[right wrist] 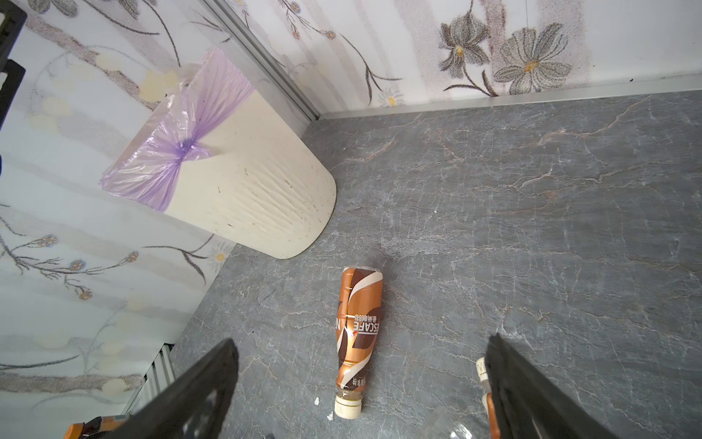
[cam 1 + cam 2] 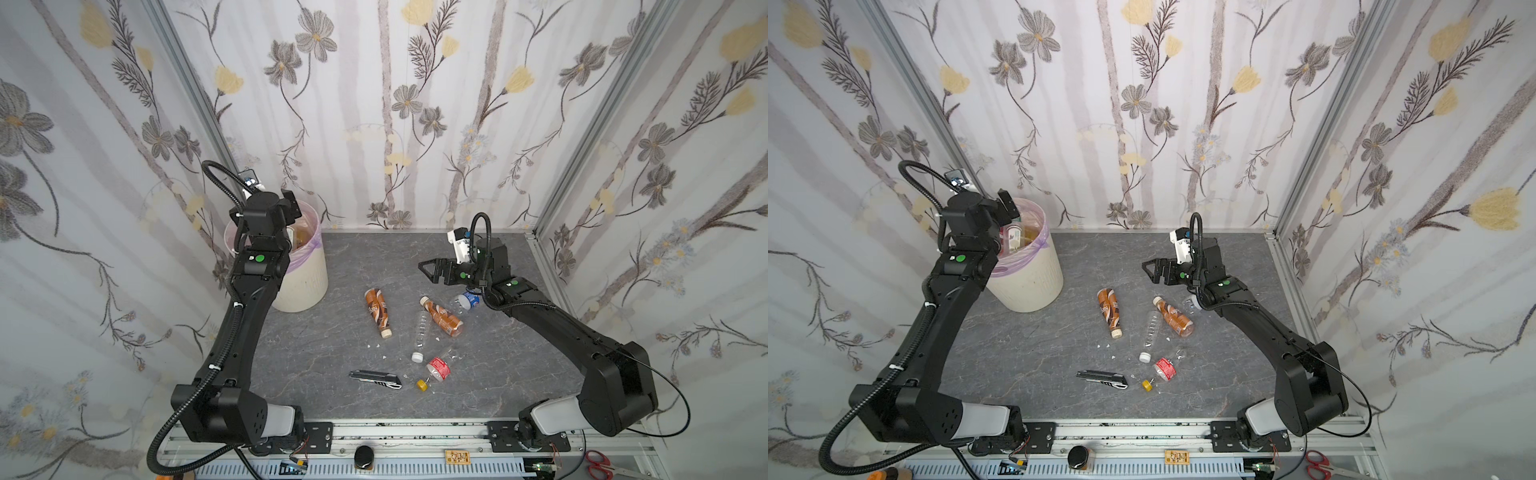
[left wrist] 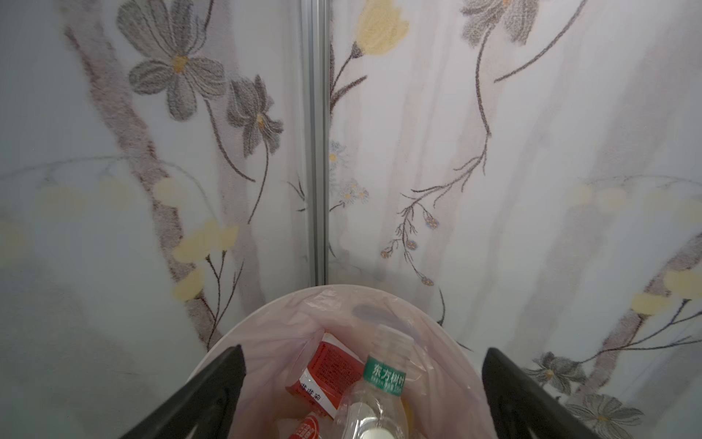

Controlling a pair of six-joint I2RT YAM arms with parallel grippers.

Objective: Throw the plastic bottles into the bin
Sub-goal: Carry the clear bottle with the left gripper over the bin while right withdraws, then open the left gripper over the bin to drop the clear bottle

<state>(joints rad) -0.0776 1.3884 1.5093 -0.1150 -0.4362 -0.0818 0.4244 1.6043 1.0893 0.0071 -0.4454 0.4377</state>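
Hovering above the mouth of the bin point(image 2: 305, 286), my left tool point(image 3: 363, 349) has its jaws spread wide with nothing between them. In the left wrist view I look down between the two black fingers point(image 3: 212, 391) into the pink bag liner point(image 3: 273, 342). There a clear bottle with a green label point(image 3: 381, 384) lies beside a red packet point(image 3: 326, 370). The bin stands upright at the back left corner of the table point(image 2: 316, 374), close to the walls, and shows in both top views.

My right tool point(image 1: 361, 339) is also wide open and empty, held above the table right of the middle and pointing towards the bin. Below it, in the right wrist view, a brown coffee bottle point(image 1: 357, 323) lies on its side. Its cap points to the front edge of the table and its base to the bin, well apart from it.

Four more bottles lie on the table in a top view. A second brown bottle point(image 2: 444, 319) has a clear bottle with a white cap point(image 2: 421, 334) just beside it. A clear bottle with a red label point(image 2: 439, 368) and a yellow cap lies nearer the front. A blue-labelled bottle point(image 2: 467, 300) is partly hidden under my right arm. A grey-black knife point(image 2: 376, 379) lies left of the red label, not touching it.
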